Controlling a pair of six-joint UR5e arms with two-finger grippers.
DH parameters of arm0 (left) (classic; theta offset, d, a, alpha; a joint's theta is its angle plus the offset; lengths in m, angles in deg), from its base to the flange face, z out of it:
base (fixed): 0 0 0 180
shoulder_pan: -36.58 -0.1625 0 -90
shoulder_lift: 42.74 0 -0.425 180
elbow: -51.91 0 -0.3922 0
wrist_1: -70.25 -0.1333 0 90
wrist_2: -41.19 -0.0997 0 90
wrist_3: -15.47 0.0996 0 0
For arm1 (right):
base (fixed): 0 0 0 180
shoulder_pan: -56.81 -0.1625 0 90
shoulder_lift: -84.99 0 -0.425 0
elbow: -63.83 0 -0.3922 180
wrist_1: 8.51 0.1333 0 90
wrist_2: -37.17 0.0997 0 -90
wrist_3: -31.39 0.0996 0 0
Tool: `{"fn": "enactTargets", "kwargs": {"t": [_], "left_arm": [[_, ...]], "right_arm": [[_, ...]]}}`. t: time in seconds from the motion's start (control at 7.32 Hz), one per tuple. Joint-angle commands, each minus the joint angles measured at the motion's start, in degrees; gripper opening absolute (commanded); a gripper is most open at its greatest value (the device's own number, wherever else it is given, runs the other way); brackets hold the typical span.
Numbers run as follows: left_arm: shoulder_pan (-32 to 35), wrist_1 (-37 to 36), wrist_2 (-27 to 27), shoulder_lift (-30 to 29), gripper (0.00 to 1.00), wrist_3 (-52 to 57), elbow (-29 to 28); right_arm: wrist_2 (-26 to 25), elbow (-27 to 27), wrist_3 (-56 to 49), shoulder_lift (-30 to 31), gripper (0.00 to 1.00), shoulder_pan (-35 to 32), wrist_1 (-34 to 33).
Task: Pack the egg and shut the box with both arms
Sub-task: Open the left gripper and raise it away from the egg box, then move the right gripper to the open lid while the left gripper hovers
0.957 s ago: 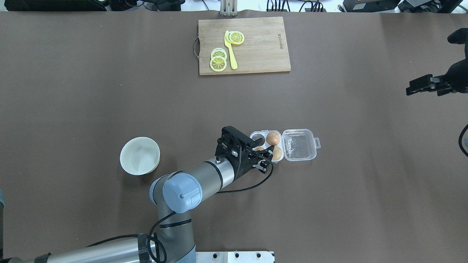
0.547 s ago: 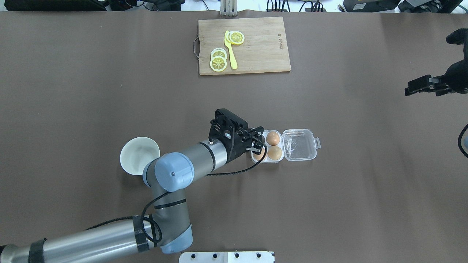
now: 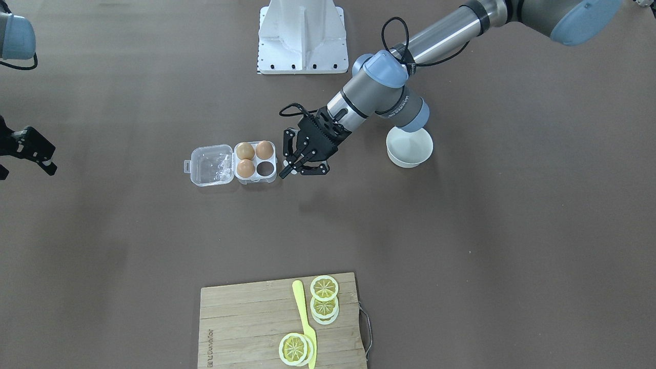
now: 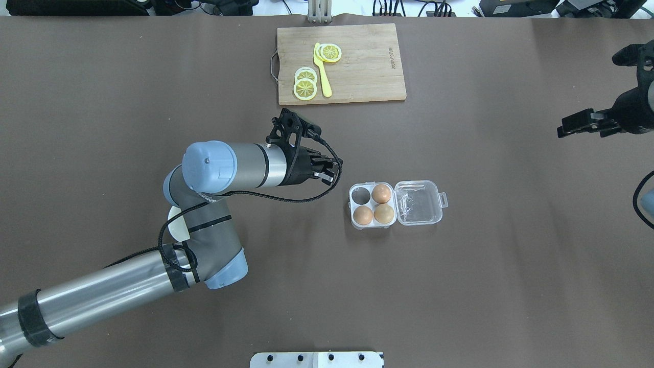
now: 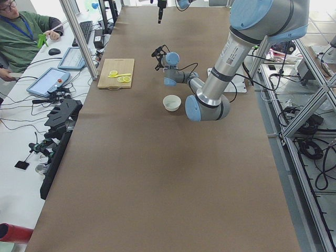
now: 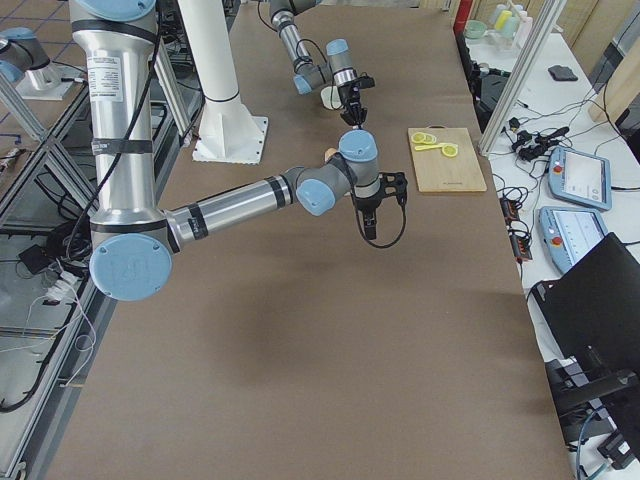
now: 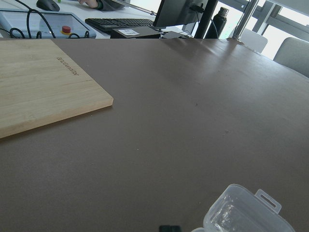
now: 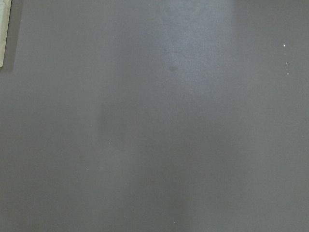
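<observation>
The clear box (image 4: 372, 225) (image 3: 256, 180) lies open on the brown table, its lid (image 4: 419, 202) (image 3: 211, 165) flat beside it. Three brown eggs fill three cells. The egg (image 4: 363, 215) (image 3: 264, 149) in the cell nearest the robot's left looks the same as the other two. One cell (image 4: 360, 194) is empty. My left gripper (image 4: 329, 173) (image 3: 285, 164) is shut and empty, just left of the box and apart from it. My right gripper (image 4: 576, 125) (image 3: 28, 151) hovers far to the right, apparently open and empty. The left wrist view shows the lid, the cutting board and the table.
A white bowl (image 3: 409, 148) sits under my left arm's elbow, mostly hidden in the overhead view (image 4: 172, 230). A wooden cutting board (image 4: 368, 66) with lemon slices (image 4: 305, 88) and a yellow knife (image 4: 322, 71) lies at the far edge. The white pedestal (image 3: 301, 36) stands at the near edge.
My left gripper drew back from over the box, up and to the left, leaving an egg in the near-left cell. My right gripper shifted slightly left.
</observation>
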Motion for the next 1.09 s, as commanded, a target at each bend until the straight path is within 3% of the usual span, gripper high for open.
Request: {"fn": "enactTargets", "kwargs": {"t": [0.0,0.41,0.96], "left_arm": [[1.1,-3.3,8.2,0.1,0.00,0.1,-0.1],[-1.6,-4.9,8.4,0.2,0.00,0.2,-0.7],[-3.4,-5.0,5.4,0.1,0.00,0.2,-0.8]], "right_arm": [[0.1,-0.7,0.1,0.0,1.00,0.1,0.1],[0.2,-2.8,5.8,0.0,1.00,2.3,0.2],[0.1,-3.1,19.6,-0.6,1.00,8.2,10.0]]}}
